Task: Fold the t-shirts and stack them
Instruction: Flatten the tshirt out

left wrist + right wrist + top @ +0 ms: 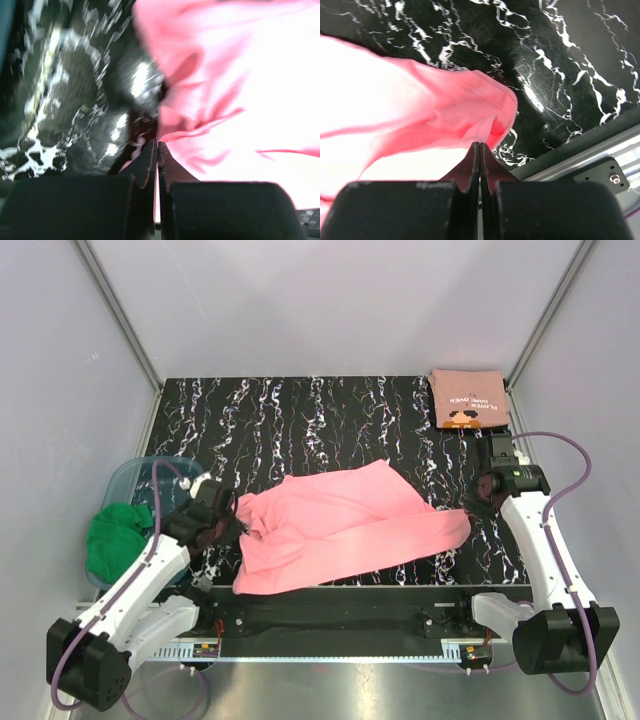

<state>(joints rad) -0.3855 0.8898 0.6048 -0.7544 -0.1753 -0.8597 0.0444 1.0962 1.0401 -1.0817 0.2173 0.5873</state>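
A plain bright pink cloth t-shirt (350, 525) lies spread and rumpled across the near middle of a black, white-veined marble-look table (300, 420). The left gripper (157, 146) has its 2 fingers pressed together on the shirt's left edge. The right gripper (479, 146) is likewise pinched closed on the shirt's right end. 1 duller salmon t-shirt with white lettering (467, 398) sits folded in the far right corner, well apart. At the table's left edge, a clear blue plastic bin (135, 475) holds crumpled green cloth (118, 535).
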